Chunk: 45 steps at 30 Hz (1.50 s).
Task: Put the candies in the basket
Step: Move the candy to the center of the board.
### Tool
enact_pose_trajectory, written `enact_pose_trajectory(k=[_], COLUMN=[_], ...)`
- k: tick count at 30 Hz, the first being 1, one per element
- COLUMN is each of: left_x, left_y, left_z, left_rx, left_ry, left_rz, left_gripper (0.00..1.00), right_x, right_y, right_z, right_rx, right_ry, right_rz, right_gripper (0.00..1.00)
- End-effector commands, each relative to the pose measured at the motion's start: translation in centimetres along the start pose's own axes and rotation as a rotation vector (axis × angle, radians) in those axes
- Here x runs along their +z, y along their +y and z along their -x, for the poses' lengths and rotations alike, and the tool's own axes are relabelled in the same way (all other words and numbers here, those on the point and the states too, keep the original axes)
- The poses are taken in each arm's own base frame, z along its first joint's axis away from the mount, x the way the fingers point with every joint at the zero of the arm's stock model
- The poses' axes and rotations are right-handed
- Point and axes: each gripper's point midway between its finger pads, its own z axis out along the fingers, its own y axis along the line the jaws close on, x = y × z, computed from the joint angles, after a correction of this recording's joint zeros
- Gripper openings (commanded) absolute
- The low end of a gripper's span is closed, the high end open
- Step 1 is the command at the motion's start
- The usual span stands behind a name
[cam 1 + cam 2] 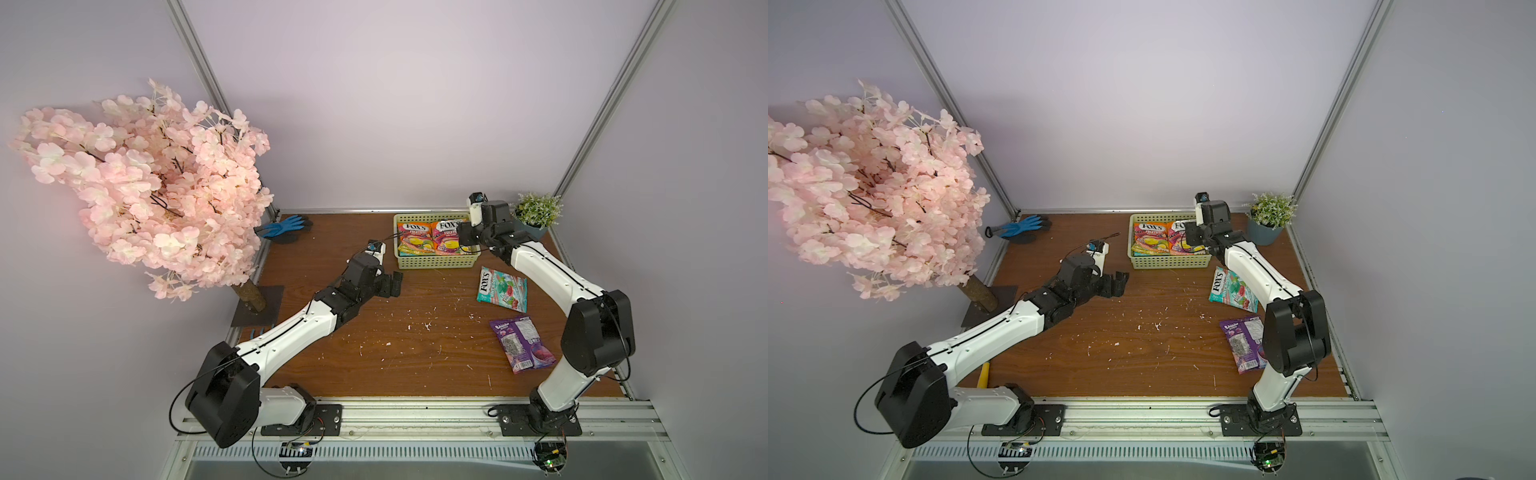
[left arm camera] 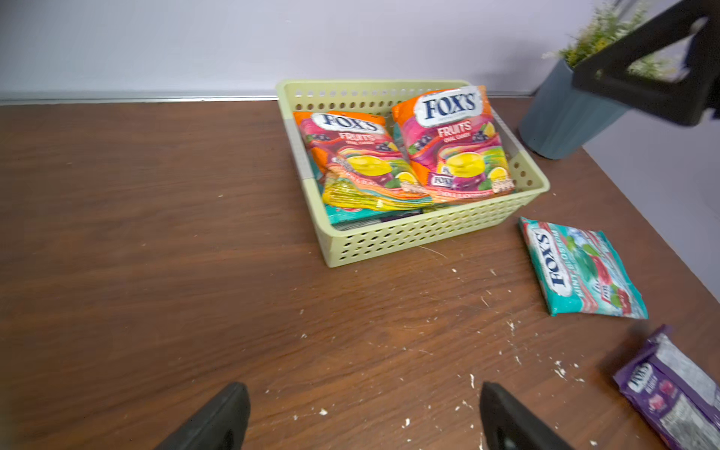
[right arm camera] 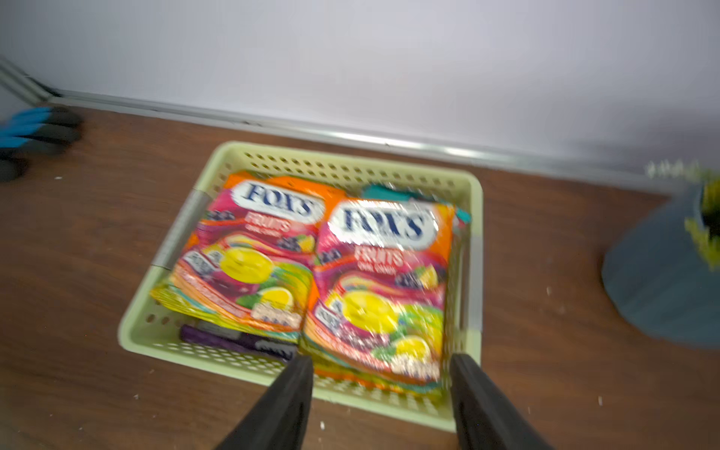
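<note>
Orange bag [image 3: 382,288] — in basket [image 3: 343,167] — beneath parted right jaws.

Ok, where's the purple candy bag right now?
In a top view the purple candy bag lies on the table's right side, outside the basket, just nearer the robot than the teal candy bag, beside the right arm.

Right wrist view all smeared, glove [image 3: 39,130] a blue blur; purple bag [image 2: 670,393] cut by left wrist view's edge, right arm [image 1: 1291,332] hides part in a top view
</note>
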Motion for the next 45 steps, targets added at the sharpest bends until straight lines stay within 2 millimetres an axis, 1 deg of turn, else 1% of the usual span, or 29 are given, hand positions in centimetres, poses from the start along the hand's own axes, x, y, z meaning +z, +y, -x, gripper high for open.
enact_pose_trajectory(k=[1,3,5,7,9,12,15,17,20,22,25,27,29,32,33,35,37,39,40,41,43,45], left_x=[0.8,1.4,1.9,2.4,2.9,3.6,4.3,4.7,5.3,5.5,5.7,5.9,6.1,6.2,6.1,6.1,6.1,6.2,6.2,6.2,6.3,6.6], left_y=[-2.7,-3.5,-4.4,-5.4,-6.3,-7.6,-8.3,-8.6,-8.3,-7.9,-7.4,-7.0,-6.6,-6.2,-6.0,-5.7,-5.9,-6.0,-6.3,-6.7,-7.4,-8.1], left_z=[0.2,-0.1,-0.6,-1.1,-1.5,-2.4,-3.6,-4.2,-5.1,-5.7,-6.4,-7.1,-7.8,-8.9,-9.2,-10.0,-10.6,-11.4,-11.6,-11.9,-12.0,-12.2], left_rx=[-0.068,-0.095,-0.116,-0.13,-0.156,-0.239,-0.328,-0.339,-0.313,-0.315,-0.326,-0.331,-0.339,-0.367,-0.377,-0.402,-0.415,-0.432,-0.437,-0.441,-0.441,-0.446], left_ry=[0.019,0.023,0.023,0.023,0.016,0.01,0.016,0.02,0.035,0.045,0.047,0.053,0.061,0.077,0.08,0.089,0.104,0.128,0.134,0.141,0.146,0.157], left_rz=[-0.16,-0.198,-0.22,-0.239,-0.24,-0.284,-0.321,-0.325,-0.285,-0.268,-0.251,-0.238,-0.227,-0.222,-0.219,-0.217,-0.232,-0.234,-0.246,-0.254,-0.275,-0.292], left_gripper=[0.83,0.75,0.69,0.66,0.62,0.56,0.53,0.51,0.49,0.47,0.44,0.43,0.43,0.43,0.45,0.5,0.51,0.51,0.51,0.51,0.5,0.5], right_x=[-0.4,-1.2,-1.9,-2.0,-1.3,0.7,2.6,3.5,4.3,4.3,4.2,4.1,3.9,3.3,3.0,2.5,1.9,1.4,1.2,0.9,0.3,-0.5], right_y=[-6.7,-10.2,-13.0,-14.9,-15.8,-16.5,-17.4,-17.5,-16.8,-16.5,-16.0,-14.5,-12.5,-10.5,-9.8,-7.4,-5.3,-3.3,-2.4,-1.9,-2.1,-3.1], right_z=[-6.9,-8.5,-9.6,-10.5,-11.1,-11.9,-12.5,-12.8,-13.1,-13.8,-15.4,-16.4,-17.4,-19.0,-19.4,-20.2,-20.7,-20.5,-20.1,-19.5,-18.4,-17.6], right_rx=[0.273,0.387,0.468,0.513,0.512,0.48,0.454,0.446,0.418,0.391,0.364,0.353,0.325,0.376,0.403,0.42,0.428,0.464,0.478,0.484,0.459,0.418], right_ry=[0.173,0.157,0.13,0.107,0.105,0.161,0.212,0.237,0.269,0.297,0.348,0.368,0.387,0.411,0.41,0.405,0.398,0.383,0.374,0.365,0.347,0.336], right_rz=[-0.147,-0.188,-0.234,-0.256,-0.249,-0.216,-0.203,-0.179,-0.127,-0.125,-0.143,-0.099,-0.065,-0.049,-0.039,-0.011,-0.003,0.039,0.075,0.092,0.074,0.023], right_gripper=[0.63,0.63,0.64,0.66,0.69,0.75,0.75,0.74,0.71,0.7,0.7,0.69,0.69,0.67,0.66,0.66,0.66,0.66,0.66,0.65,0.66,0.68])
